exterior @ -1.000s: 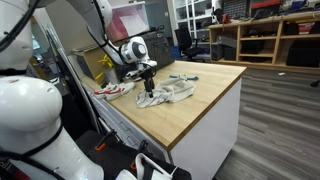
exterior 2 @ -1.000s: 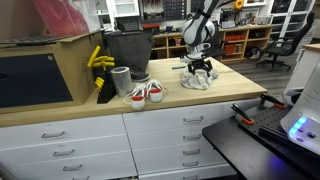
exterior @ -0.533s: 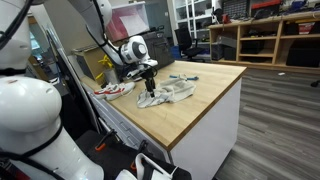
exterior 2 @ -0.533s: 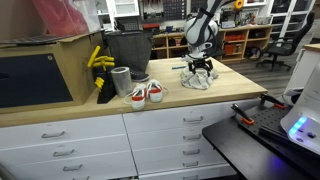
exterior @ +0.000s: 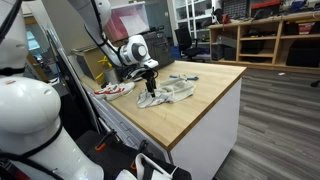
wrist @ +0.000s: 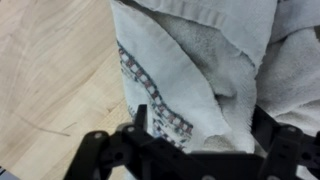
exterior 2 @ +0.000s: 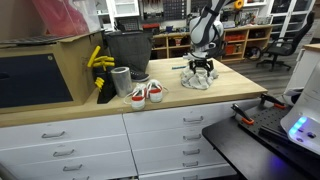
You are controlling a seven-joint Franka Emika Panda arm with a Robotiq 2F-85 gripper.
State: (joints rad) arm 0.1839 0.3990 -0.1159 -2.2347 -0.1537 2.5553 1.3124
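Note:
A crumpled white towel [exterior: 172, 94] with a patterned border lies on the wooden countertop [exterior: 200, 110], seen in both exterior views. My gripper [exterior: 148, 87] points down at the towel's near end and touches or nearly touches the cloth [exterior 2: 200, 80]. In the wrist view the towel [wrist: 190, 60] fills the right part of the frame. The gripper [wrist: 203, 125] is open, and its black fingers [wrist: 141, 118] stand wide on either side of a raised fold. The jaws are not closed on the cloth.
A pair of white and red sneakers [exterior 2: 147, 93] sits next to a grey cup [exterior 2: 121, 80] and a black bin [exterior 2: 128, 48]. A blue-handled tool [exterior: 183, 77] lies behind the towel. A cardboard box [exterior 2: 45, 70] stands at the counter's end. The counter edge [exterior: 205, 135] drops off nearby.

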